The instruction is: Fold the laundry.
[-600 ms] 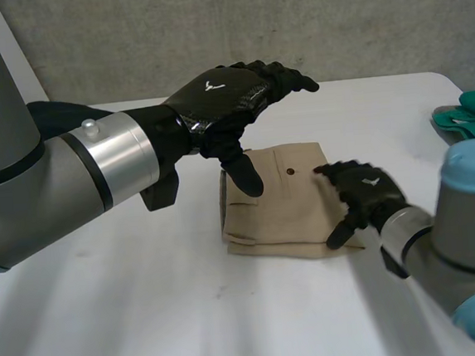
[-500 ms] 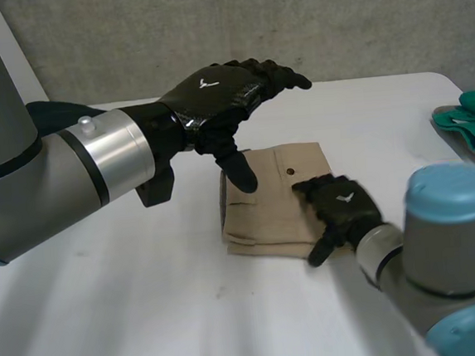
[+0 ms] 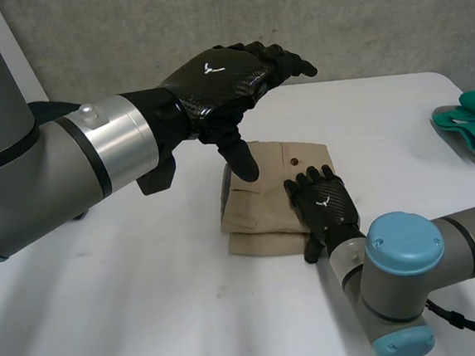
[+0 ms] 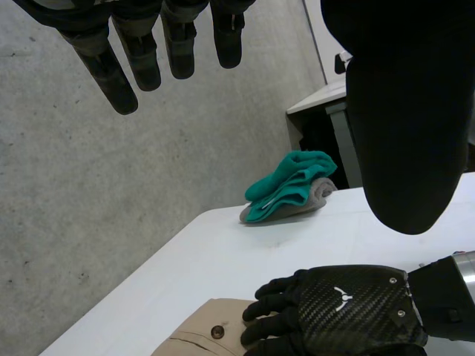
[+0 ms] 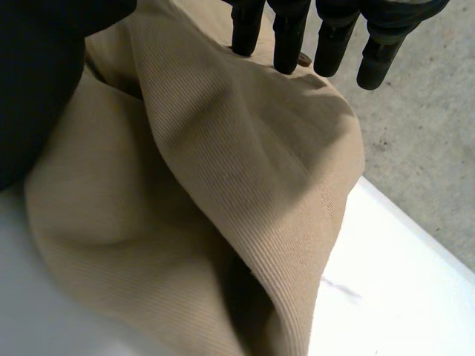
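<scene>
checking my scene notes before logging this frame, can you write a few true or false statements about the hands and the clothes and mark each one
1. The right robot hand lies flat on the folded tan garment. True.
2. The left robot hand grips the tan garment. False: it is raised over it with straight fingers and holds nothing.
3. The green cloth lies on top of the tan garment. False: it sits apart, by the right edge of the table.
4. A button shows on the tan garment just beyond the right robot hand's fingertips. True.
</scene>
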You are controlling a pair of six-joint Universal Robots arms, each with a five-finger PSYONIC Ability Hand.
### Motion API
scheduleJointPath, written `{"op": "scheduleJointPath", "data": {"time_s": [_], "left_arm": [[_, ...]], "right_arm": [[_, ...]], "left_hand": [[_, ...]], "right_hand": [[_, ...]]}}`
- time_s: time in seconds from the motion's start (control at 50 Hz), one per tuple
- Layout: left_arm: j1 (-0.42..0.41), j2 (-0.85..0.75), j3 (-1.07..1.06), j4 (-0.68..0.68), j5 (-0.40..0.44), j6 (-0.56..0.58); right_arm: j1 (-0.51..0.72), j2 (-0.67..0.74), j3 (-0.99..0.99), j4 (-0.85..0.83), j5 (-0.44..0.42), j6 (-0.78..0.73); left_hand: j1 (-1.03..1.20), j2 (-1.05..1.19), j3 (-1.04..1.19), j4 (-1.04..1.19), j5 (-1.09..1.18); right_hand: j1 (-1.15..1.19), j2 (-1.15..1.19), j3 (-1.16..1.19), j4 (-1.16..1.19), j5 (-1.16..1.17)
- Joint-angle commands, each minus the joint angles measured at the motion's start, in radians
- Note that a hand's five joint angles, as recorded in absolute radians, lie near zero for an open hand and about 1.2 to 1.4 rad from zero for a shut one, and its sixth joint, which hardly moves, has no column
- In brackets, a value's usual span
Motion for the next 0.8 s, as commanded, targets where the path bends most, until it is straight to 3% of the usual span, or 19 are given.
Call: {"op": "scheduleJointPath", "data": {"time_s": [0.02,0.28,0.3,0.36,0.38,0.68,0.8], "left_arm": [[0.009,-0.003,-0.006,0.000,0.000,-0.002],[0.015,-0.003,-0.011,0.001,0.005,-0.002],[0.015,-0.004,-0.011,0.001,0.003,-0.002],[0.017,-0.006,-0.012,0.003,0.002,-0.002],[0.018,-0.007,-0.012,0.003,0.002,-0.001],[0.030,-0.004,0.028,0.000,0.000,-0.005],[0.026,-0.001,0.064,-0.002,0.000,-0.021]], "right_arm": [[-0.002,0.010,-0.019,-0.060,0.000,-0.010],[-0.011,0.039,-0.090,-0.106,0.015,-0.029],[-0.013,0.040,-0.096,-0.109,0.013,-0.029],[-0.020,0.053,-0.122,-0.128,0.003,-0.033],[-0.025,0.057,-0.135,-0.134,-0.006,-0.039],[-0.132,0.022,-0.324,-0.181,-0.075,0.046],[-0.260,-0.013,-0.490,-0.172,-0.082,0.145]], "left_hand": [[-0.003,-0.021,-0.004,-0.016,-0.049],[-0.003,-0.021,-0.004,-0.016,-0.049],[-0.003,-0.021,-0.004,-0.016,-0.049],[-0.003,-0.021,-0.004,-0.016,-0.049],[-0.003,-0.021,-0.004,-0.016,-0.049],[-0.003,-0.021,-0.004,-0.016,-0.049],[-0.003,-0.021,-0.004,-0.016,-0.049]], "right_hand": [[0.071,0.074,0.071,0.069,0.054],[0.124,0.127,0.124,0.122,0.107],[0.188,0.191,0.188,0.186,0.171],[0.824,0.827,0.824,0.822,0.807],[1.184,1.187,1.184,1.182,1.167],[1.187,1.190,1.187,1.185,1.170],[1.187,1.190,1.187,1.185,1.170]]}}
